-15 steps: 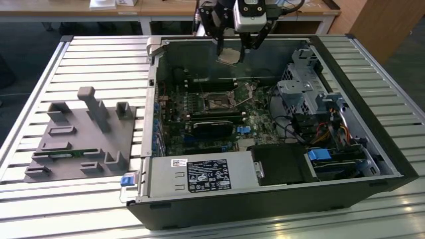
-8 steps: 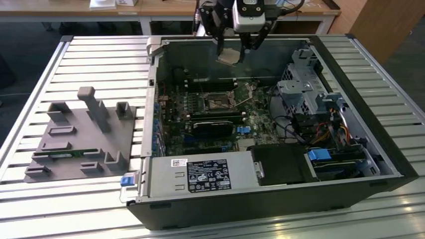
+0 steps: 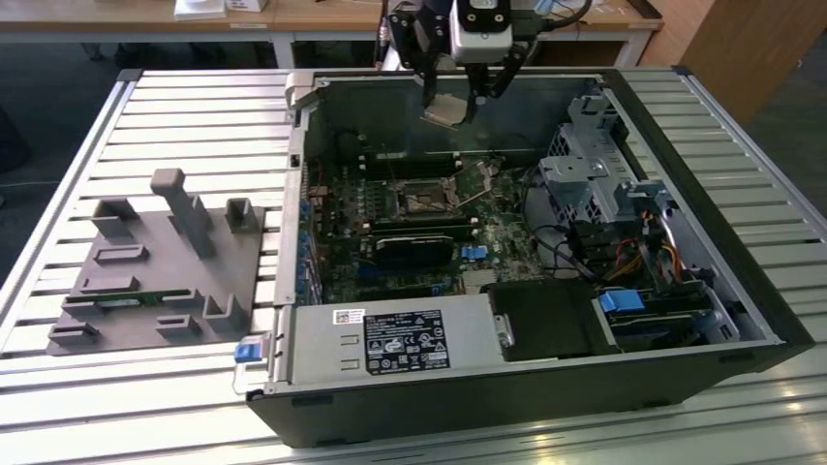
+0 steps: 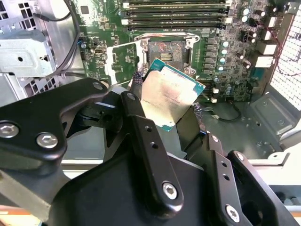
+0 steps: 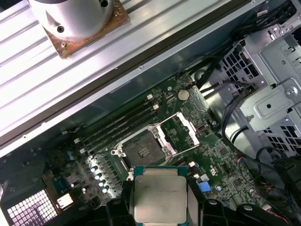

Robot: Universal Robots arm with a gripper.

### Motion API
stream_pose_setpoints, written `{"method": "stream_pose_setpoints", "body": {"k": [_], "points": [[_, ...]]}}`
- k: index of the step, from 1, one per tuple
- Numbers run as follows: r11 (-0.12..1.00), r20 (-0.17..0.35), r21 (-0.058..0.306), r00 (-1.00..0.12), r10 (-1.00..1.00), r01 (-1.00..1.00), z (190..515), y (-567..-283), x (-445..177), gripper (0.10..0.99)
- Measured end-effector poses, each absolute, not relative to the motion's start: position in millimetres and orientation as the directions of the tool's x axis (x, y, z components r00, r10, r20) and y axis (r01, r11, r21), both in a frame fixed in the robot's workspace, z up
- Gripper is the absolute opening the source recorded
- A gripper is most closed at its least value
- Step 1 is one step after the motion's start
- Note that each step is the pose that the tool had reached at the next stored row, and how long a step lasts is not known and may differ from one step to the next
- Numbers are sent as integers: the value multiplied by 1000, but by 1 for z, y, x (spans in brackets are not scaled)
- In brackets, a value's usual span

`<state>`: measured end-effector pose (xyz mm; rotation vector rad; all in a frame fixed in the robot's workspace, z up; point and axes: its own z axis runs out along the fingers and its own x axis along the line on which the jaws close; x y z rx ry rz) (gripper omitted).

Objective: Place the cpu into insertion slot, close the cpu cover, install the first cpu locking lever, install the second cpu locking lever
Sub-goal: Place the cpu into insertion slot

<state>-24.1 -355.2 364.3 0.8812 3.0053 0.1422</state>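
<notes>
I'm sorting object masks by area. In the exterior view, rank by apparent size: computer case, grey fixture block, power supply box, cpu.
1. computer case
2. grey fixture block
3. power supply box
4. cpu, gripped by the end effector, clearly smallest

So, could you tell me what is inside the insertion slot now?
Nothing: the insertion slot is empty, its dark contact field fully uncovered. The gripper holds the cpu apart from it.
</notes>
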Motion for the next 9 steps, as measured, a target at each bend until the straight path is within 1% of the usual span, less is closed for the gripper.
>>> {"method": "stream_pose_setpoints", "body": {"k": [9], "points": [[811, 19, 89, -815, 579, 579, 363, -355, -24, 537]]}}
